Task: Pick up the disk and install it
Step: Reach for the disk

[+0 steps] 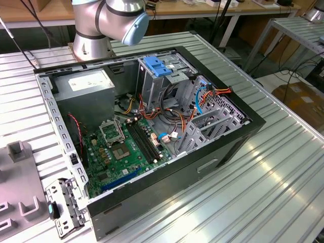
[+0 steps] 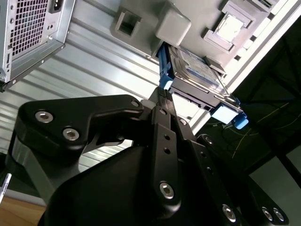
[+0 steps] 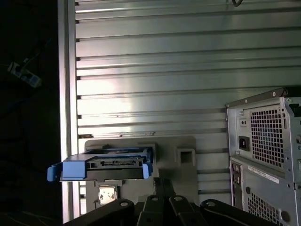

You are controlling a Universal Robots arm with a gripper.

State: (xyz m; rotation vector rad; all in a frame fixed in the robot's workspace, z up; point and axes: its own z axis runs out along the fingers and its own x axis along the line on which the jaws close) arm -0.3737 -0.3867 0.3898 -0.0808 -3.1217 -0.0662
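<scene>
Your ribbed metal table [image 3: 141,56] has a grey holder [image 3: 171,143] at its edge. The disk [image 3: 113,164] rests there, long side crosswise, just ahead of your gripper [image 3: 162,182]. The gripper is closed. The computer case [image 3: 263,155] stands nearby.

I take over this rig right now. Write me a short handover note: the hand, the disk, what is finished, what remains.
The black hand is above the rectangular silver metal disk in its bright blue plastic bracket; it is shut and grips nothing.
The disk is at the flat grey fixture plate on the ribbed aluminium table, outside the open black computer case.
Done: the hand is above the disk.
Left: the disk is not yet in the case, so installation is not done.
</scene>
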